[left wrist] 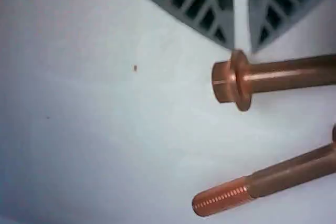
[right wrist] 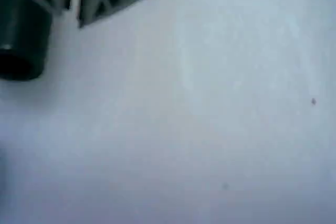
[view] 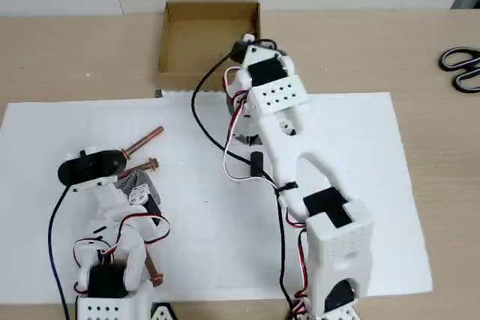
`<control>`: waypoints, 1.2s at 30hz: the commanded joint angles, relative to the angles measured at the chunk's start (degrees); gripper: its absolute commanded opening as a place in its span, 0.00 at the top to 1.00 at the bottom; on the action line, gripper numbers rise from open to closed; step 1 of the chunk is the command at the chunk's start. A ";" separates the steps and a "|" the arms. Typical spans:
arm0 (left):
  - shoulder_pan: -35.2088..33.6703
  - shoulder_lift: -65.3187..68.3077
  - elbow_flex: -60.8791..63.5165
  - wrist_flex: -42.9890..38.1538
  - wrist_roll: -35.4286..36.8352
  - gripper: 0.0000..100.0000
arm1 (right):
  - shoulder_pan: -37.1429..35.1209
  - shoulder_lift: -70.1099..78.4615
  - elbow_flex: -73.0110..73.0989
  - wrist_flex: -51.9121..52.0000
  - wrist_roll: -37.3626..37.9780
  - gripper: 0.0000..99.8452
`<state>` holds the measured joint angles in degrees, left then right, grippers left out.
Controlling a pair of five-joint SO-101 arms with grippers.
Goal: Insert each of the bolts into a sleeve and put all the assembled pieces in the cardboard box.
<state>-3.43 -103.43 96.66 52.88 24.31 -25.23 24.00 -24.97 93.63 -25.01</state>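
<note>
Bolts [view: 142, 142] lie in a pair on the paper [view: 195, 237], at the left jaws. The left jaws are narrowed to a thin slit and hold nothing. Their tips stand right at the flanged head of the near bolt [left wrist: 231, 80], and the threaded end of the far bolt [left wrist: 220, 200] is just beside it. A third bolt [view: 154, 273] lies by the left arm's base. The right jaws are also drawn to a slit and empty, with a dark sleeve [right wrist: 21, 40] just beside one of them.

The white paper covers a wooden counter [view: 75, 50]. The box [view: 171, 35] sits just past the paper's far edge, and scissors [view: 461, 67] lie well apart from it. The left arm [view: 112, 207] is folded low. The right arm [view: 292, 140] stretches out toward the box.
</note>
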 commanded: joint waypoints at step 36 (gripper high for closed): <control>0.00 -0.70 -0.40 0.26 0.35 0.99 | -3.03 -0.48 6.86 3.12 3.96 0.91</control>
<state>-3.43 -103.43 96.66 52.88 24.31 -27.78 24.09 -18.90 96.26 -21.32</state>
